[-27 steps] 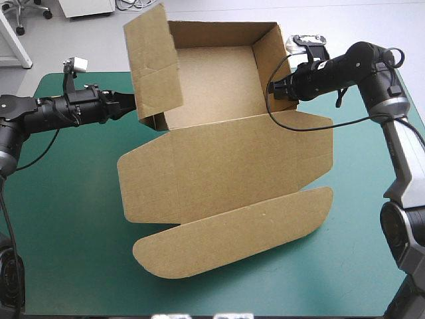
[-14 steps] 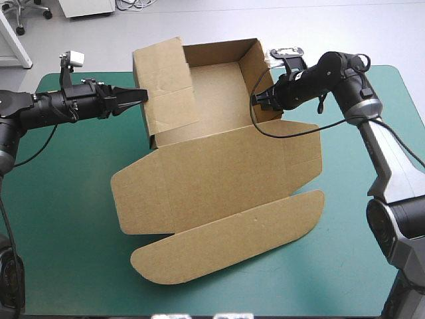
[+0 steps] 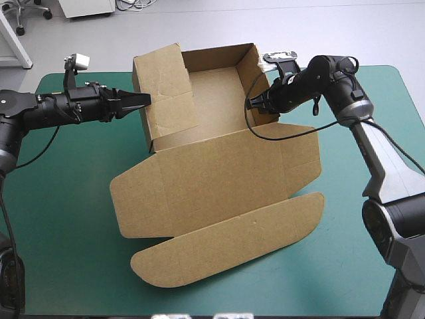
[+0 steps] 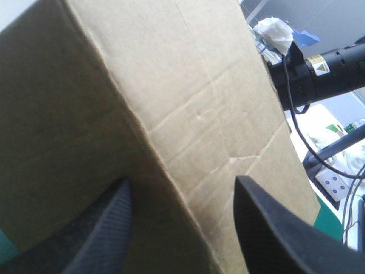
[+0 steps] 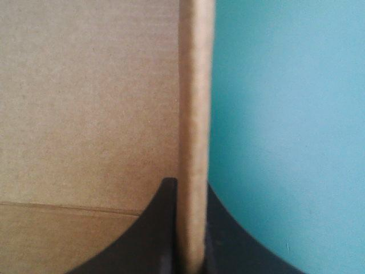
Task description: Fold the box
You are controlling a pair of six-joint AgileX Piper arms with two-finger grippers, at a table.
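Note:
The brown box (image 3: 212, 86) stands as an open tray at the far middle of the table. Its lid (image 3: 219, 179) lies flat toward the near edge. My left gripper (image 3: 141, 101) is at the outside of the tall left wall flap (image 3: 163, 90). In the left wrist view its fingers (image 4: 181, 181) stand apart, open, with the box's wall (image 4: 171, 85) close ahead. My right gripper (image 3: 255, 103) is shut on the tray's right wall. The right wrist view shows that wall's edge (image 5: 195, 85) pinched between the fingers (image 5: 193, 182).
The lid's rounded tongue flap (image 3: 226, 246) reaches close to the table's near edge. Bare teal-green cover (image 3: 60, 199) lies left of the lid and at the right (image 3: 358, 266). The right arm (image 4: 325, 68) shows beyond the box in the left wrist view.
The box has slid left with the right gripper. The right gripper pulled the right wall leftward; the left flap now stands more upright, and the left gripper has opened wider.

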